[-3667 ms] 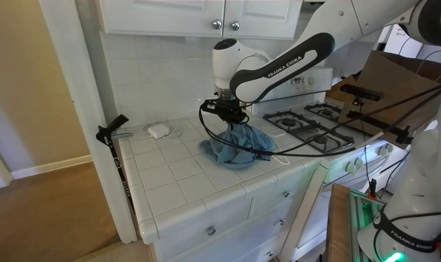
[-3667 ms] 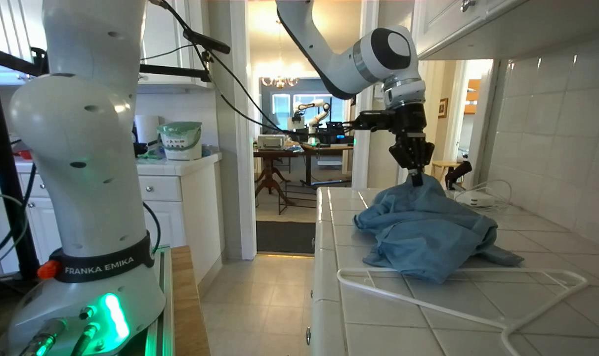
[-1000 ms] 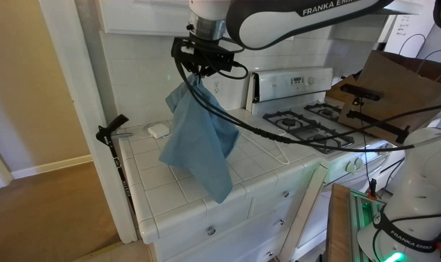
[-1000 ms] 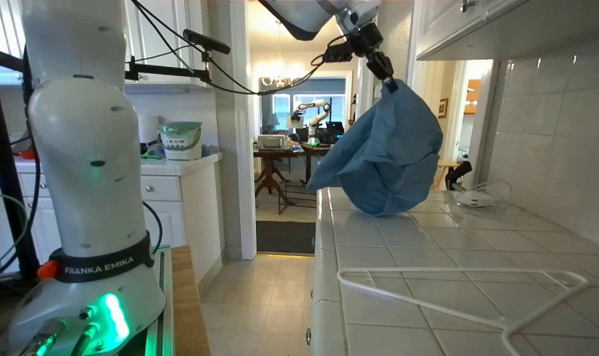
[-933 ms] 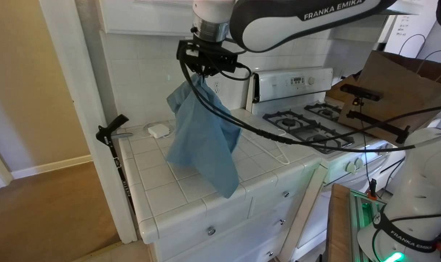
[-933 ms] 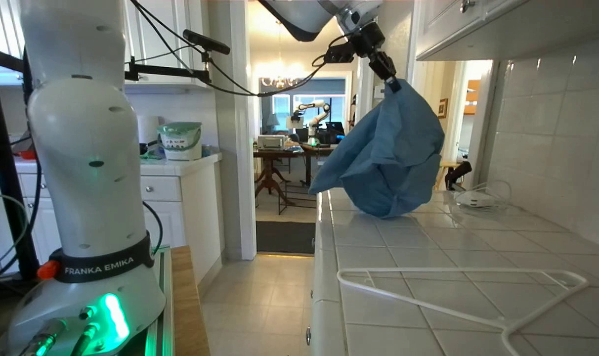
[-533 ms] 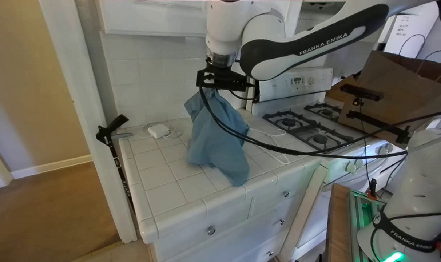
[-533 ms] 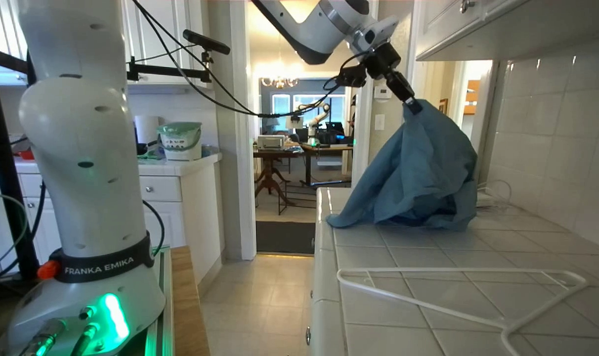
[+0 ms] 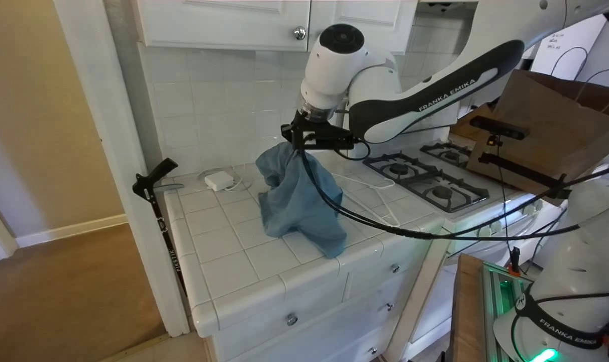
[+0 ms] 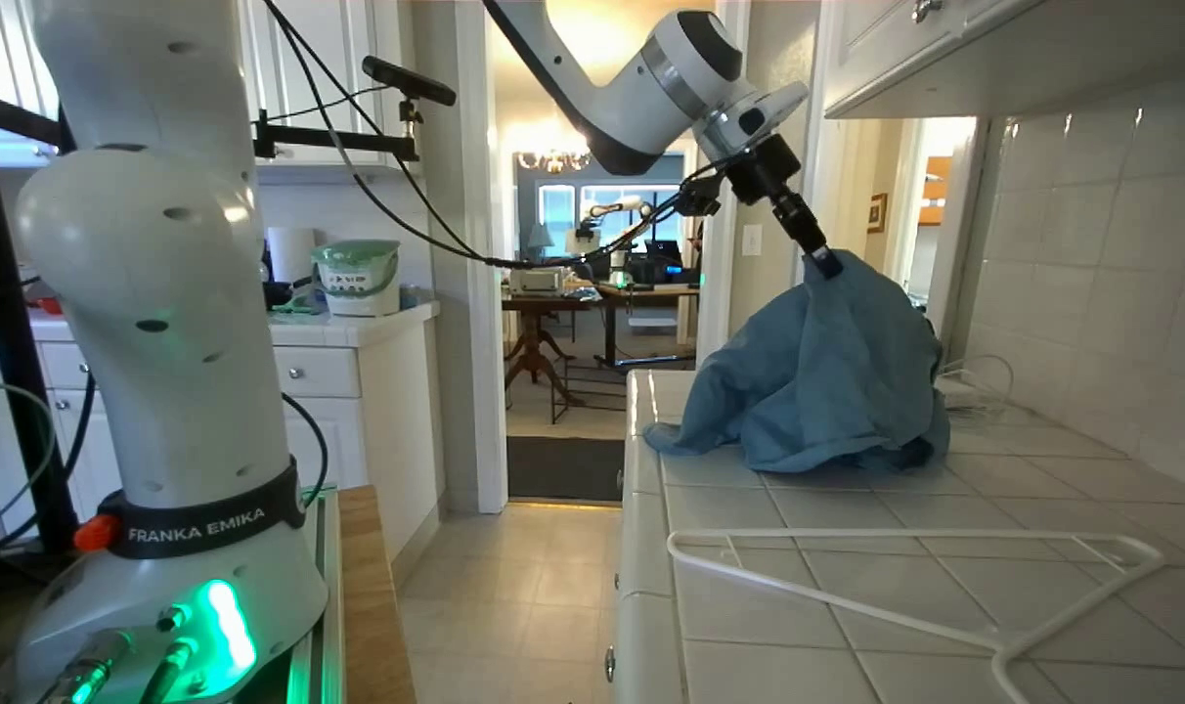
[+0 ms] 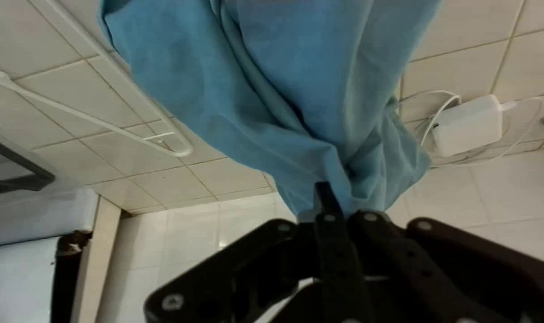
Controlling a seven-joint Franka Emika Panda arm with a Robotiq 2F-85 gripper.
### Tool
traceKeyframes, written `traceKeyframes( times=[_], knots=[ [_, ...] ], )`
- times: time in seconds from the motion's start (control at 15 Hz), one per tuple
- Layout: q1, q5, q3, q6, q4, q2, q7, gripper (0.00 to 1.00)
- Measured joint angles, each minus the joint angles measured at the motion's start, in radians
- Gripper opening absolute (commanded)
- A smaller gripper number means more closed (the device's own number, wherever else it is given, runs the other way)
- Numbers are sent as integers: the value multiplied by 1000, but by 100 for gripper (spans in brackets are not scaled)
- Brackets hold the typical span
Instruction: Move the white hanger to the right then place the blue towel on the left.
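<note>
From my station I have the gripper (image 10: 825,262) pinched on the top of the blue towel (image 10: 837,362) — its jaws stand close together on a gathered peak of cloth, and in both exterior views the rest drapes from there in loose folds. In an exterior view I see the gripper tilted, with the towel's lower edge spread on the white tiled counter (image 10: 1062,464) and a corner of it lying near the counter's front edge. The white hanger (image 10: 905,534) lies on the same tiles, near the towel but apart from it, its hook end running out of the bottom of that view. In an exterior view I also find the hanger between the towel and the stove (image 9: 427,173). My wrist view shows the cloth hanging between the hanger and a small white box (image 11: 469,126), which has thin cable (image 11: 509,106) looped around it and sits near the tiled wall (image 9: 209,105). A black grabber (image 9: 158,173) stands tilted at the counter's end — well apart from the towel
</note>
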Motion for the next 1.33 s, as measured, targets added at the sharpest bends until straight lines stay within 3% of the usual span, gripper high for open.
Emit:
traceKeyframes(
  times=[0.2,0.47,0.53,0.6,0.8,1.0,1.27,1.33],
  knots=[
    [-32,14,-18,160,-46,0,-167,1],
    [-62,155,-28,324,-121,-7,-475,1],
    [-62,202,-27,358,-147,-7,-551,28],
    [-62,253,-26,389,-173,-8,-630,29],
    [-64,383,-27,413,-203,-10,-818,49],
    [-71,386,-40,401,-200,-43,-861,69],
    [-63,506,-37,254,-192,-147,-960,98],
    [-62,557,-27,206,-191,-176,-997,100]
  ],
)
